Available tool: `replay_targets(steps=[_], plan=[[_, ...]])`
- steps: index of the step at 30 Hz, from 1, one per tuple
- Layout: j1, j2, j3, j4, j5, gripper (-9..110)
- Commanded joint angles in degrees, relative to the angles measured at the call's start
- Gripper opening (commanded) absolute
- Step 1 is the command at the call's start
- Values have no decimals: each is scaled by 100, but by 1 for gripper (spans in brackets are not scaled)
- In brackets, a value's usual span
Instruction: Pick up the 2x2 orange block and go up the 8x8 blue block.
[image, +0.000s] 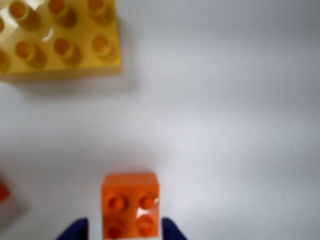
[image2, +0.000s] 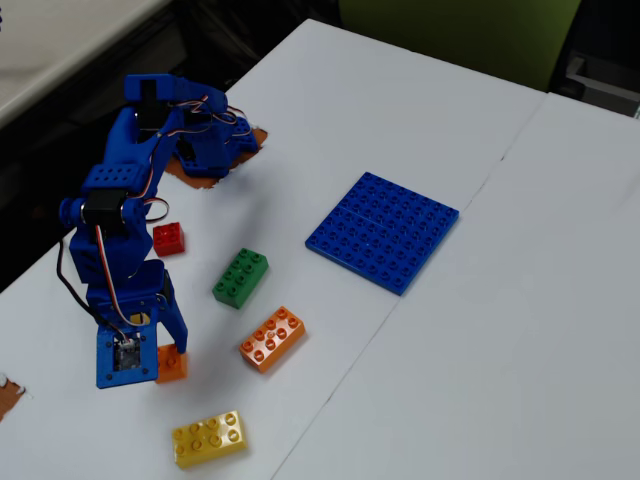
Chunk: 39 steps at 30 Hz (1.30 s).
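Observation:
The 2x2 orange block (image: 130, 205) sits on the white table at the bottom of the wrist view, four studs up. My gripper (image: 125, 231) is open and straddles it. The dark blue left fingertip (image: 75, 231) stands a little off the block's side, and the right fingertip (image: 171, 231) is almost against it. In the fixed view the block (image2: 173, 364) peeks out beside the lowered gripper (image2: 165, 350) at the lower left. The 8x8 blue block (image2: 384, 230) lies flat near the table's middle, far from the gripper.
A yellow brick (image: 57, 37) (image2: 208, 438) lies just ahead of the gripper. A long orange brick (image2: 272, 338), a green brick (image2: 240, 277) and a red brick (image2: 168, 238) lie between the arm and the baseplate. A table seam (image2: 440, 250) runs past the baseplate.

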Motion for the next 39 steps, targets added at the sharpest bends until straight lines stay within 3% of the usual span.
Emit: replay_targets(steps=[1,32,39], plan=[[44,26,-334,-176,0,20],[193,-448,-360,-316,-141,21],[158,-483,-360,-396,-35,5]])
